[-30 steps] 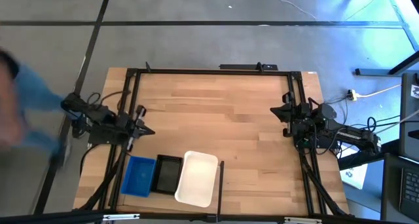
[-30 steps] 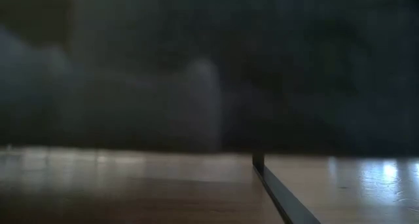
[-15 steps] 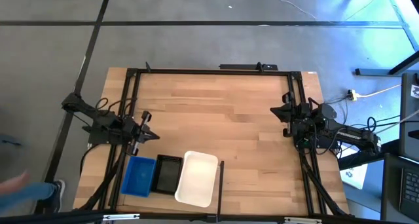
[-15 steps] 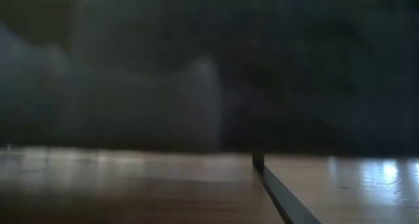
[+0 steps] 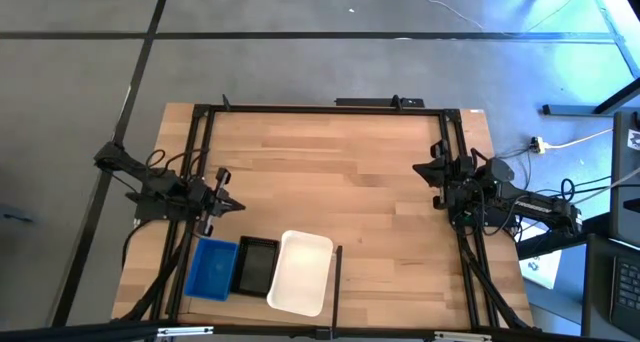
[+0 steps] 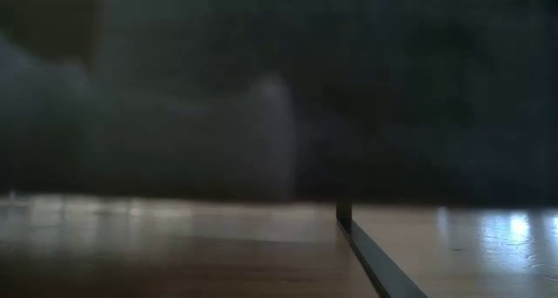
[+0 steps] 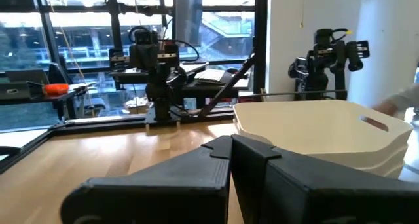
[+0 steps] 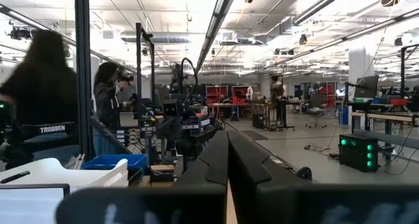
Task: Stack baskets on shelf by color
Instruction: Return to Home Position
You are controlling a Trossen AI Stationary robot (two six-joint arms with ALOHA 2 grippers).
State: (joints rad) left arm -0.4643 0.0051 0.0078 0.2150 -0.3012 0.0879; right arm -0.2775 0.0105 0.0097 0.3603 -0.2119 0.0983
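Three baskets stand side by side at the near edge of the wooden shelf point(image 5: 340, 172): a blue one point(image 5: 211, 269), a black one point(image 5: 256, 267) and a larger white one point(image 5: 300, 272), each resting on its bottom. In the left wrist view the white basket point(image 7: 327, 129) shows as nested layers. My left gripper point(image 5: 228, 204) is shut and hovers just beyond the blue basket, at the shelf's left rail. My right gripper point(image 5: 420, 169) is shut at the right rail, far from the baskets. The right wrist view shows the white basket point(image 8: 65, 175) and the blue basket point(image 8: 108, 162) far off.
Thin black rails point(image 5: 320, 107) frame the board. A short black rail point(image 5: 338, 272) stands just right of the white basket and also shows in the low view point(image 6: 375, 254). Bare wood spreads across the board's middle and far part. People stand in the room beyond point(image 8: 39, 99).
A person in blue beside the table's left edge has gone out of the picture. My left gripper has shifted a little toward the near edge and the baskets, staying shut. The baskets have not moved.
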